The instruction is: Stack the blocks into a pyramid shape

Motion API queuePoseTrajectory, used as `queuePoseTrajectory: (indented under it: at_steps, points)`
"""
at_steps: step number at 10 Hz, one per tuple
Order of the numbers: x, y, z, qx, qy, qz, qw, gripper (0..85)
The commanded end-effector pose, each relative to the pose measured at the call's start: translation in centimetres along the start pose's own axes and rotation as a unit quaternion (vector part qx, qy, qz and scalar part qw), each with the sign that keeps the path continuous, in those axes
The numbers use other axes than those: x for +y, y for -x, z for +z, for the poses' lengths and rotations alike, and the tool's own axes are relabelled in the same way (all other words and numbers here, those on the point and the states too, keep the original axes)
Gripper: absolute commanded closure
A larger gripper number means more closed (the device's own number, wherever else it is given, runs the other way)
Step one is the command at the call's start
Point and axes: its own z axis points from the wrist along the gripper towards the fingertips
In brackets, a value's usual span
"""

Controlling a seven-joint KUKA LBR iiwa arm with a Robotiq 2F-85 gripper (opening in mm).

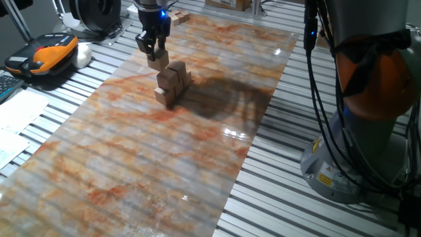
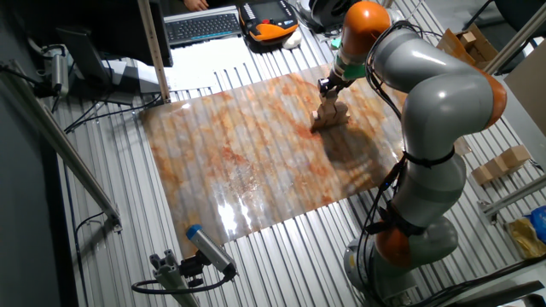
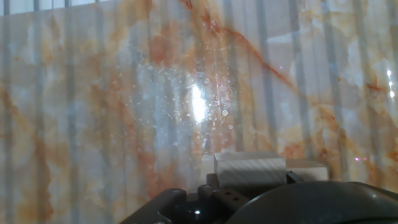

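No writing can be read anywhere; a yellow warning sticker (image 1: 324, 176) on the robot base (image 1: 342, 168) is too small to make out.

The gripper (image 1: 153, 54) has its two fingers closed on a single block (image 1: 158, 62) of pale tan bare wood, held just above the stack (image 1: 172, 81). The stack is a small tiered cluster of the same plain cubes, directly below and slightly to one side of the gripper, standing on the marbled orange-and-grey mat (image 1: 131, 164). From the other fixed view the stack (image 2: 329, 115) reads as a stepped heap under the gripper (image 2: 329, 88); the exact count of cubes cannot be told. In the hand view the held block (image 3: 250, 170) shows as a light face with fine grain, with the dark gripper body below it.

Well away from the gripper, off the mat, lie an orange-and-black handset (image 1: 47, 54), a keyboard (image 2: 202, 26), and spare wooden blocks (image 2: 500, 164) beside the arm. Black cables (image 1: 322, 99) hang by the base. Nothing stands between gripper and stack.
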Motion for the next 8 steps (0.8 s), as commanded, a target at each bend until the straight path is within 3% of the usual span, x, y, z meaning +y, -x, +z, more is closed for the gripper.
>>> queuePoseTrajectory:
  at_steps: [1,8]
  points:
    - [0.0,-0.1,0.1,-0.001,0.001,-0.001,1.0,85.0]
    - [-0.6,-1.2,0.0,-0.007,0.004,0.026,0.9996,85.0]
